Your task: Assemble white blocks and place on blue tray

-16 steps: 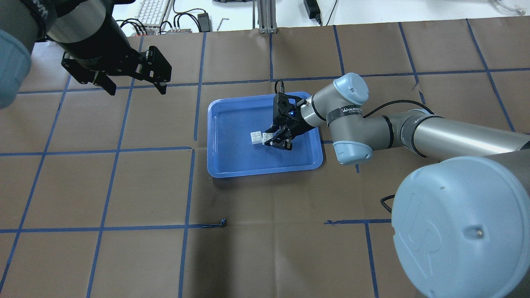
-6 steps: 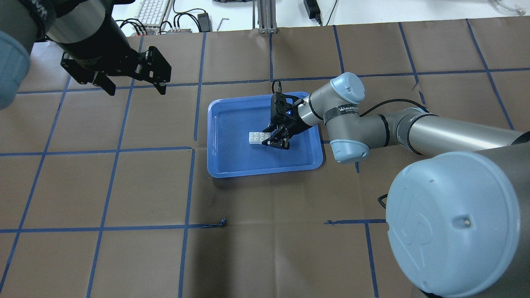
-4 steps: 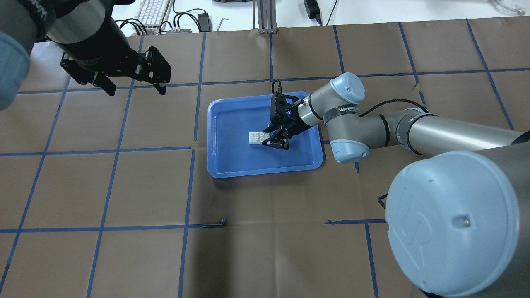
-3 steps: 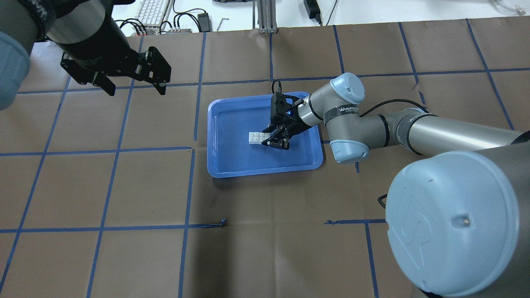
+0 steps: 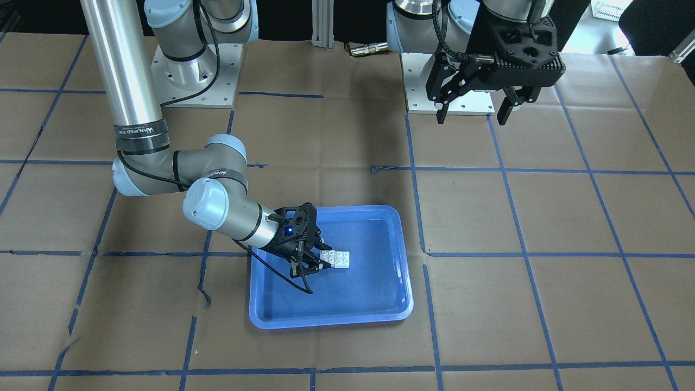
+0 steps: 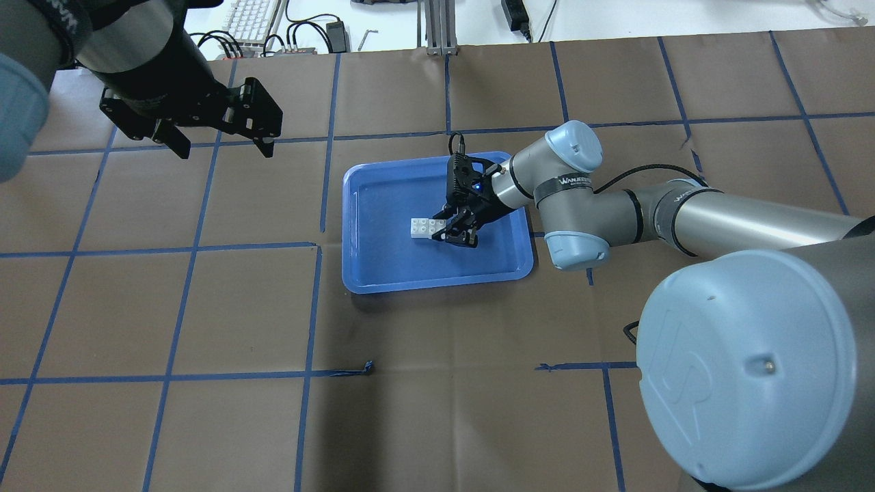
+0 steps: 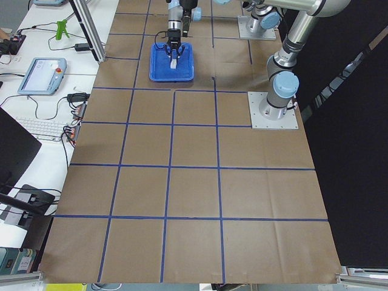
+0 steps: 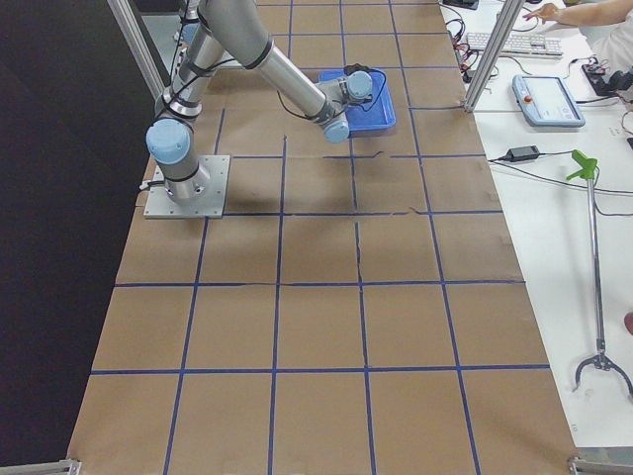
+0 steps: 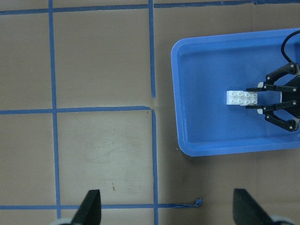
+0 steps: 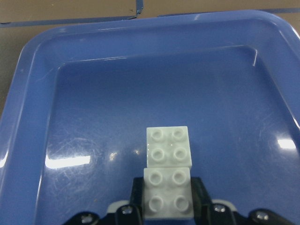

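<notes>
The two white blocks (image 6: 422,228) are joined end to end, the farther one sitting a step lower, and rest on the floor of the blue tray (image 6: 437,283). My right gripper (image 6: 441,230) reaches low into the tray from the right. Its fingers are closed on the nearer block, as the right wrist view (image 10: 168,197) shows; the other block (image 10: 168,146) sticks out ahead. The blocks (image 5: 336,258) and tray (image 5: 331,320) also show in the front view. My left gripper (image 6: 225,152) is open and empty, high over the table's left side, well away from the tray (image 9: 225,149).
The table is covered in brown paper with a blue tape grid. Both arm bases (image 5: 195,70) stand on the robot's side. A keyboard (image 6: 249,20) and cables lie beyond the far edge. My right arm's elbow (image 6: 574,198) hangs just right of the tray.
Since 2.7 s ago my right gripper has moved only slightly. Over the last second nothing has moved. The left arm has stayed put.
</notes>
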